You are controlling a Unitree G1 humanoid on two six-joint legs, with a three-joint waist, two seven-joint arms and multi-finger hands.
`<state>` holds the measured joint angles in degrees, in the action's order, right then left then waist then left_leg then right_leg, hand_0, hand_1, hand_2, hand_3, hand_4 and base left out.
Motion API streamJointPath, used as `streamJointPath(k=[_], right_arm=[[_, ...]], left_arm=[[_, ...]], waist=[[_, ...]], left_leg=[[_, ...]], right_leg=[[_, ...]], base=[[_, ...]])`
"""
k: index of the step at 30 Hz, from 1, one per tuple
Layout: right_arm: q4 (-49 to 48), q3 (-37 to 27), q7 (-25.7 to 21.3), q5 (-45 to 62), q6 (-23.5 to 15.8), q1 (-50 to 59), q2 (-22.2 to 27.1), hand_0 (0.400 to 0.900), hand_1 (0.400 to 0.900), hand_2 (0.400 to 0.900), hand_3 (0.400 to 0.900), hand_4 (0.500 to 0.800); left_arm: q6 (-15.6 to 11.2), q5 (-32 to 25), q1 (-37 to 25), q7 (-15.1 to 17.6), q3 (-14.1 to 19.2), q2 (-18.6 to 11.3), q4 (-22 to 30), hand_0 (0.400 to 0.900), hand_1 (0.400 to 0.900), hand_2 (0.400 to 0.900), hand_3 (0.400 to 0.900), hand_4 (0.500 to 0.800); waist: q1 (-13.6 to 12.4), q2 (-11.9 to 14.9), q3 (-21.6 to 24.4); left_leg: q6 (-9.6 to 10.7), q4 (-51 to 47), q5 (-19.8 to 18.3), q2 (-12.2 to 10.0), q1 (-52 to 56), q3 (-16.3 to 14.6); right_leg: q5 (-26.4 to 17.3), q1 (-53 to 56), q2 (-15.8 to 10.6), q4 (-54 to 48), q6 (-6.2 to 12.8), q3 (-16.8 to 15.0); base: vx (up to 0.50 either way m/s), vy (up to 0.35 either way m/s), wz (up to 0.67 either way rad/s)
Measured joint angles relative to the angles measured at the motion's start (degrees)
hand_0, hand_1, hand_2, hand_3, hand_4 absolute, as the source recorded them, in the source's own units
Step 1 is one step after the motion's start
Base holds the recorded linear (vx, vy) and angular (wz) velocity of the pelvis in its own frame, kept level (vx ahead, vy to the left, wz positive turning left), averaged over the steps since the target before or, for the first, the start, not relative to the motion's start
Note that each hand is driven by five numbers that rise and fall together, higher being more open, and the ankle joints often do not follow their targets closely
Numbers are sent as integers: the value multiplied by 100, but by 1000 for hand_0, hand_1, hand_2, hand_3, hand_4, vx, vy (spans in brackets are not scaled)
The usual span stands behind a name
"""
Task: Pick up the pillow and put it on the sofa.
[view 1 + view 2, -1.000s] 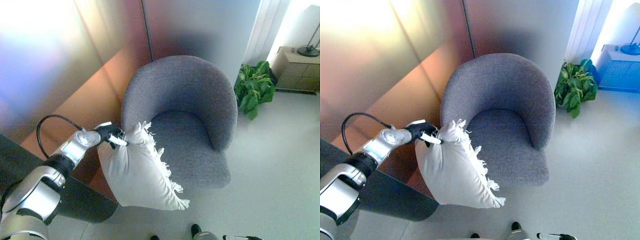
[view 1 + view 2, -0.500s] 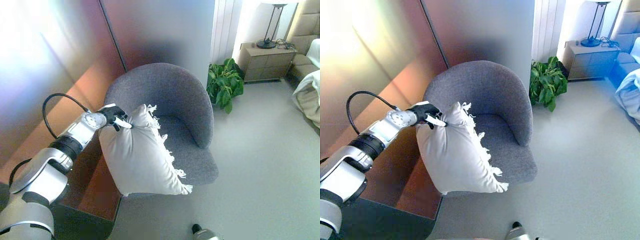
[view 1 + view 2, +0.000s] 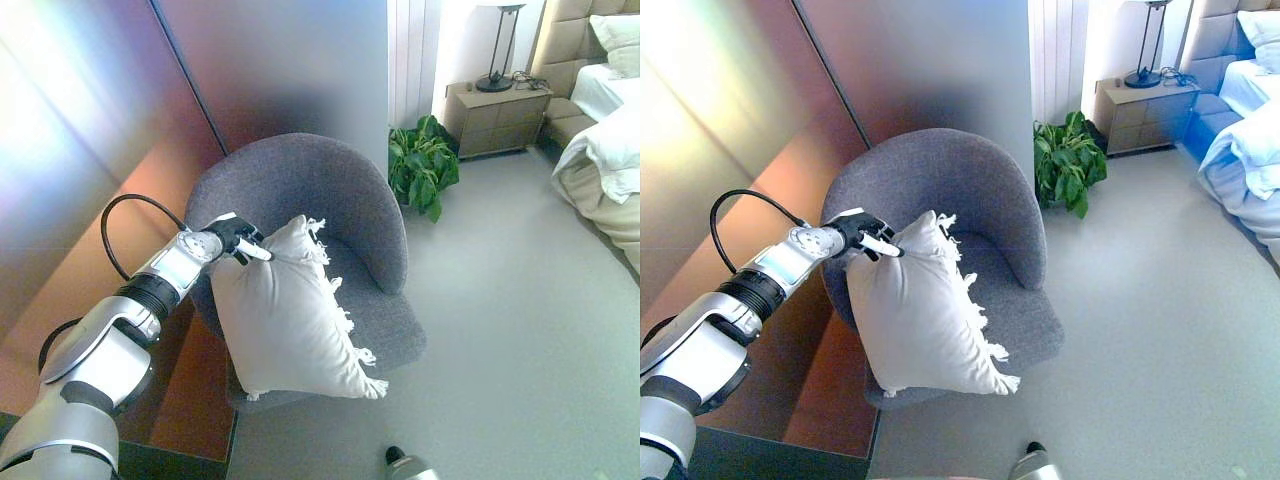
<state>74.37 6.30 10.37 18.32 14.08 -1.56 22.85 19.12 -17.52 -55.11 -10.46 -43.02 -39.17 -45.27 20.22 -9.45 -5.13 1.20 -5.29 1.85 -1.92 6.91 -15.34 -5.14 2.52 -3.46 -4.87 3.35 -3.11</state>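
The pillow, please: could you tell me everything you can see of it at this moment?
The pillow is white, soft-looking cloth, roughly square, with a tasselled fringe along its right edge. It hangs tilted, one corner up, pinched at that upper corner by the left robot hand. It sits in front of the grey armchair, overlapping the seat's left front; whether its lower part rests on the seat cannot be told.

Plant [image 3: 422, 165], nightstand [image 3: 497, 113], lamp [image 3: 496, 45], bed [image 3: 604, 165]

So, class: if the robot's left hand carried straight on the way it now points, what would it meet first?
The left hand is pinching the top corner of the white pillow and points right, toward the grey armchair. Beyond the pillow itself, it would probably meet the chair's curved backrest first, though depth is hard to judge.
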Motion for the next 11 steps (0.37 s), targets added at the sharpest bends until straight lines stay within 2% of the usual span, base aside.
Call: streamJointPath(k=[4,11], right_arm=[[-4,11,10,-1,-120,-19,0,900,900,900,900,800],[-12,18,16,0,-200,-12,-5,900,900,900,900,800]], left_arm=[[-5,-144,-161,103,255,-13,-80,900,900,900,900,800],[-12,-228,-401,103,388,-81,-231,900,900,900,900,800]], waist=[[-19,-7,58],[-35,-14,177]], left_leg=[[2,0,-6,1,-13,15],[13,0,-15,1,-19,25]], right_leg=[[1,-4,-5,0,1,13],[2,-6,-6,-1,1,24]], base=[[-7,-7,1],[0,0,0]])
